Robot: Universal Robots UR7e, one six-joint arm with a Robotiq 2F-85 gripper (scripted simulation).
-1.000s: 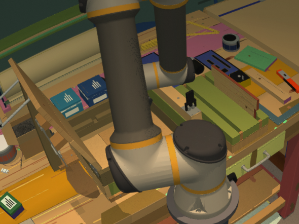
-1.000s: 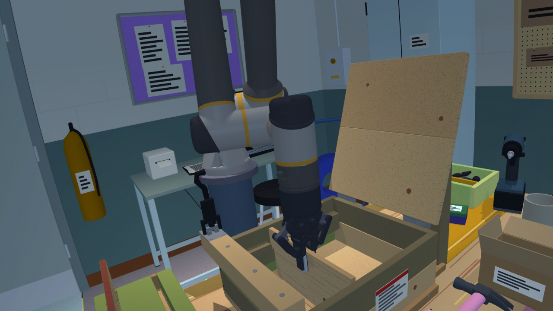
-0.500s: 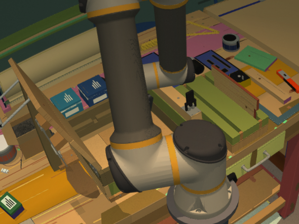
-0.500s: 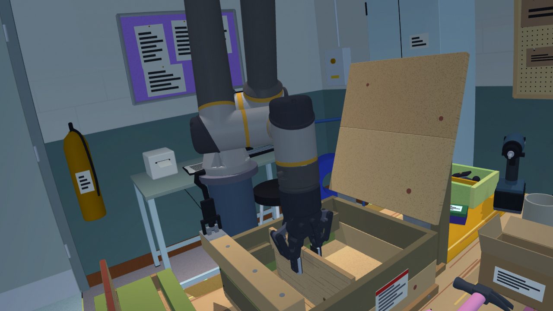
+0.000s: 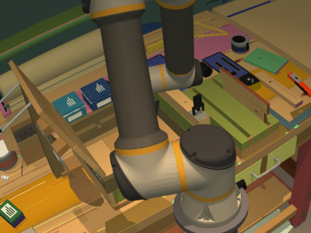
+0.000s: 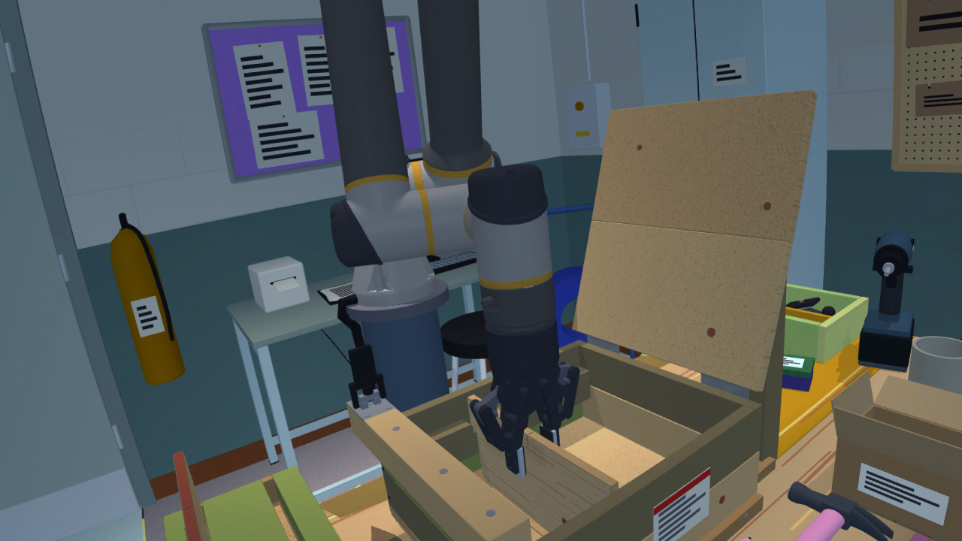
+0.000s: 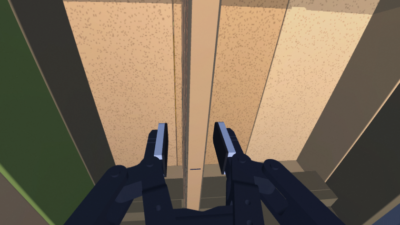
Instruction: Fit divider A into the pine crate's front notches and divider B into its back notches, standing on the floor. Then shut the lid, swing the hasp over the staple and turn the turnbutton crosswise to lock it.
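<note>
Inside the open pine crate [image 6: 585,437] a wooden divider [image 6: 538,471] stands on edge across the floor, its top edge [image 7: 200,98] running straight away from me in the wrist camera. My gripper [image 6: 531,451] hangs directly over that edge with a finger on either side, open and holding nothing. The lid [image 6: 699,235] stands raised behind the crate. A second divider [image 5: 243,93], wood with a red edge, stands upright in a green rack [image 5: 232,113] on the bench beside the crate. The hasp [image 6: 366,377] sticks up at the crate's front rail.
The crate walls [image 7: 70,92] rise close on either side of my fingers. My own arm [image 5: 137,87] hides the crate in the side camera. Boxes [image 5: 69,106], a tape roll [image 5: 239,43], a green board [image 5: 265,59] and a hammer [image 6: 834,511] lie around the bench.
</note>
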